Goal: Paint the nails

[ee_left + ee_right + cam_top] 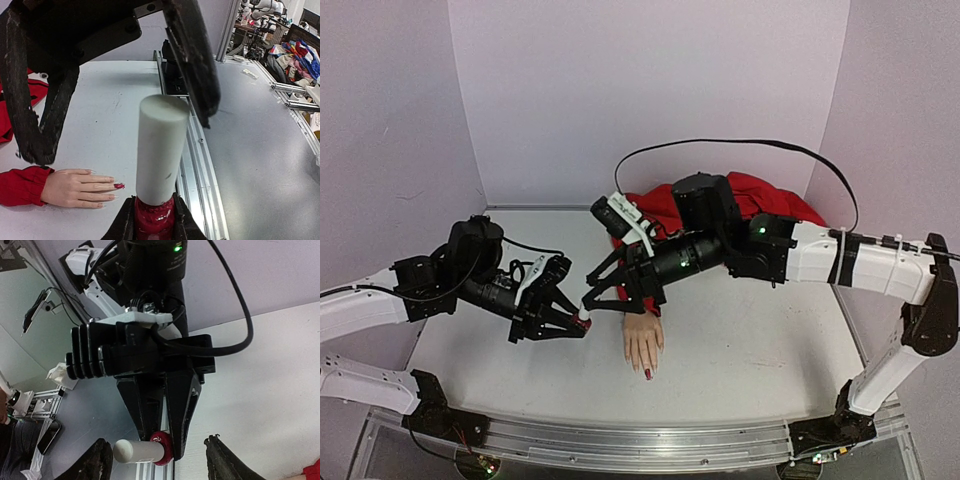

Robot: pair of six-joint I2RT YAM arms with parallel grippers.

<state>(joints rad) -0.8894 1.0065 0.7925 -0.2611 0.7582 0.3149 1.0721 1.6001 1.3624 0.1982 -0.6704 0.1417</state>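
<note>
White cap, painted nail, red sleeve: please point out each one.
white cap (pixel 162 145), left wrist view, middle of its side.
painted nail (pixel 119 186), left wrist view, its centre.
red sleeve (pixel 35 186), left wrist view, the cuff.

On the table (pixel 760 340) the hand (pixel 643 345) lies midway, nails (pixel 647 374) toward my bases and sleeve (pixel 740 195) behind it, while just left of it my left gripper (pixel 578 328) holds the bottle (pixel 161 150), its cap between my right gripper's (pixel 588 298) fingers.

We see matt white plastic cylindrical cap (pixel 162 150), glossy dark-red bottle (pixel 154 220); red cloth sleeve (pixel 22 186); smooth pale mannequin hand (pixel 75 187) w/ glossy dark-red nail (pixel 119 186).
</note>
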